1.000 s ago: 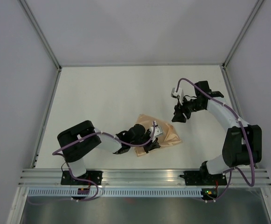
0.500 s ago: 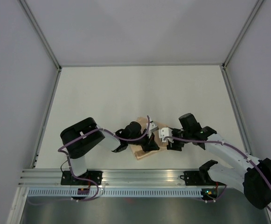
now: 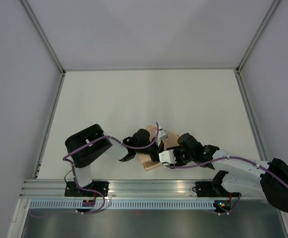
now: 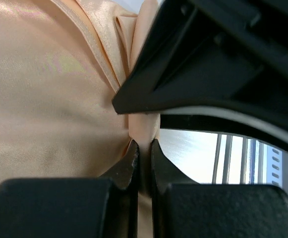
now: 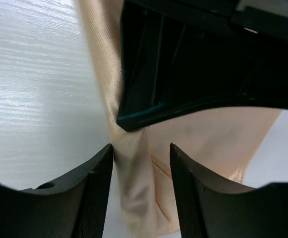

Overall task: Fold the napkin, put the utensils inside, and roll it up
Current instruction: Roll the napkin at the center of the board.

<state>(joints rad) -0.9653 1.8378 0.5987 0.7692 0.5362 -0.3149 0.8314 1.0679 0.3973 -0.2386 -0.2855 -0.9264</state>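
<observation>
White tabletop [image 3: 134, 99] under the overhead camera, boxed by pale grey walls [image 3: 15, 99] on three sides, with an aluminium rail [image 3: 153, 186] along the near edge. Close to that edge, roughly at the middle of its width: the napkin [image 3: 150, 162], light orange-tan, bunched into a small folded heap and mostly covered from above. Over it from the left, the left gripper [image 4: 144, 148]; in its own wrist camera, fingers nearly together, pinching a thin upright fold of the cloth between the pads. Smooth satin sheen on the fabric to the left of that pinch, with a hemmed edge running diagonally across. From the right, the right gripper [image 5: 141, 152], stretched low across the table and meeting the left one tip to tip. Fingers parted there, straddling a narrow strip of the same cloth; one finger touching the strip, the other apart from it. Black housing of the opposite gripper filling the upper part of each wrist view. Bare pale wood-grain surface beside the strip.
</observation>
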